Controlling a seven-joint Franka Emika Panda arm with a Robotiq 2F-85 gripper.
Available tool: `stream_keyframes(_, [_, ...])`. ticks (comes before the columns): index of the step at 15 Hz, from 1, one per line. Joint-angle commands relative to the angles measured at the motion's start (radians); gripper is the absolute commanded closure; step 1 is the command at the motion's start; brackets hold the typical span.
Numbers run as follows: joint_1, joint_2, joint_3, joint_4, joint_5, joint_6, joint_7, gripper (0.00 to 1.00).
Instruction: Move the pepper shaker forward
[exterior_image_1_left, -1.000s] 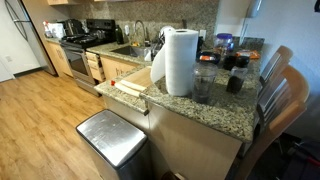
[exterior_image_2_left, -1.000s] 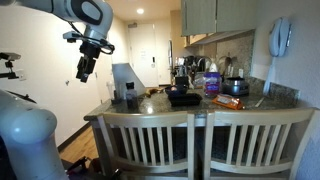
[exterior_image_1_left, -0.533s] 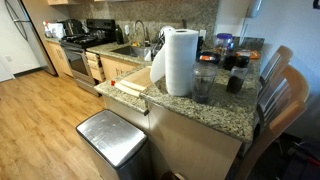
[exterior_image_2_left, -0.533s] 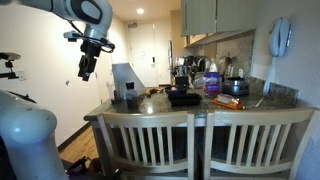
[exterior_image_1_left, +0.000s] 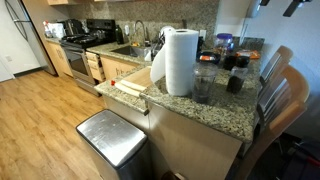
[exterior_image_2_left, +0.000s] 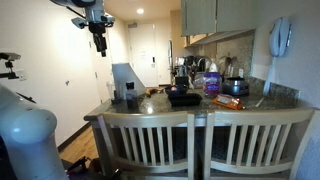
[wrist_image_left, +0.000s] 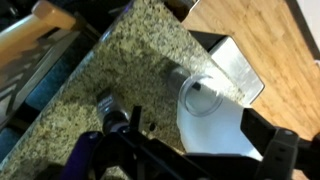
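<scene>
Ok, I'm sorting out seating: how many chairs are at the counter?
2, side by side at the counter: one chair, then a second chair next to it. Others could be out of frame.

The arm (exterior_image_2_left: 25, 130) is built of smooth, rounded white shells with grey joints — the gripper (exterior_image_2_left: 100, 44) is finished in black.

Whole arm raised high; tool (exterior_image_2_left: 100, 44) hangs pointing down, in free air, jaws spread apart.
</scene>
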Motion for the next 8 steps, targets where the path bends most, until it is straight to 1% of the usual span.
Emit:
stream_keyframes(1, [0.005, 0.01, 0.001, 0.011, -0.028, 0.024, 0.013, 0.0])
stream_keyframes(3, [0.0, 0.012, 0.003, 0.015, -0.043, 0.032, 0.016, 0.0])
stream_keyframes(4, [-0.019, 0.025, 0.009, 0.003, -0.074, 0.044, 0.033, 0.0])
stream_keyframes(5, [-0.054, 0.03, 0.018, -0.038, -0.12, 0.123, 0.071, 0.0])
stream_keyframes(8, [-0.11, 0.065, -0.01, -0.125, -0.235, 0.279, 0.141, 0.0])
